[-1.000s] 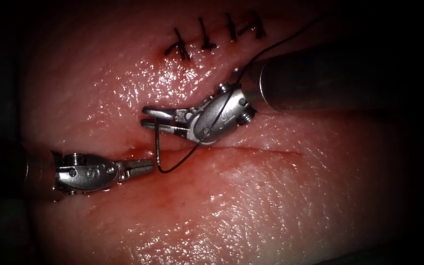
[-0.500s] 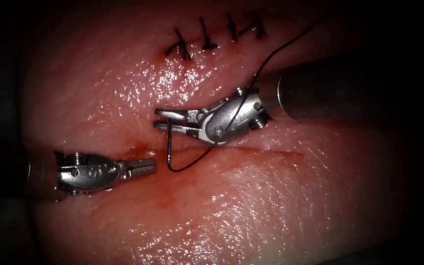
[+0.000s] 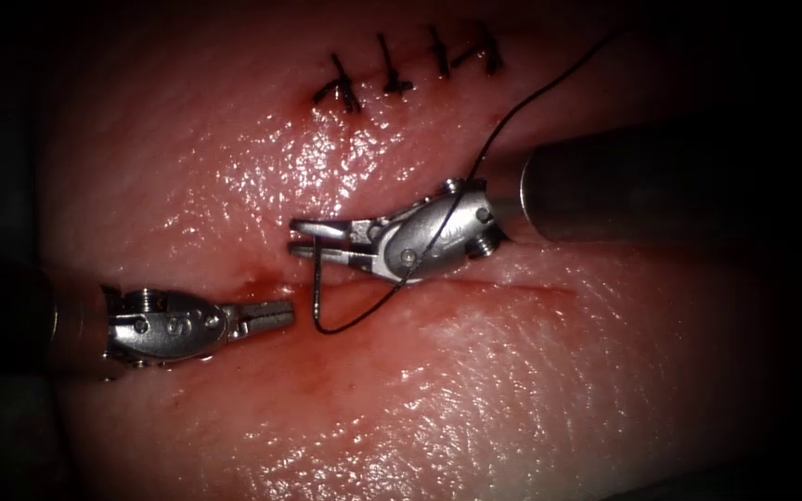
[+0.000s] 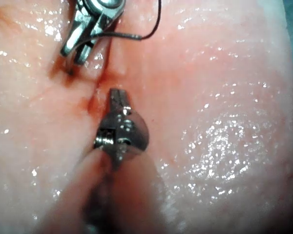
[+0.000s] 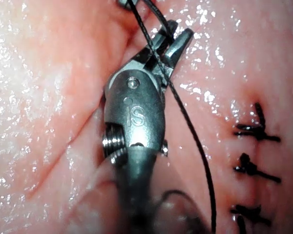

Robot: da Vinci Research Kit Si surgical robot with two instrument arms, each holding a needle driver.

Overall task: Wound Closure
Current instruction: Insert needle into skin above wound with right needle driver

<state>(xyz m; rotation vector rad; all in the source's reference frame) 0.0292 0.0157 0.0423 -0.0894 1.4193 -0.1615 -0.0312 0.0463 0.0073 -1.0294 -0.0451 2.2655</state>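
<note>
The right arm's silver, two-jawed metal hand (image 3: pixel 306 237) reaches in on its dark cylindrical shaft (image 3: pixel 624 190), its wrist bent, its jaws clamped on the thin curved steel needle (image 3: pixel 315 288) near its upper end, just above the narrow red cut in the tissue (image 3: pixel 512 288). The left arm's matching silver hand (image 3: pixel 280 315) lies level at the cut's left end, jaws closed and holding nothing.
</note>
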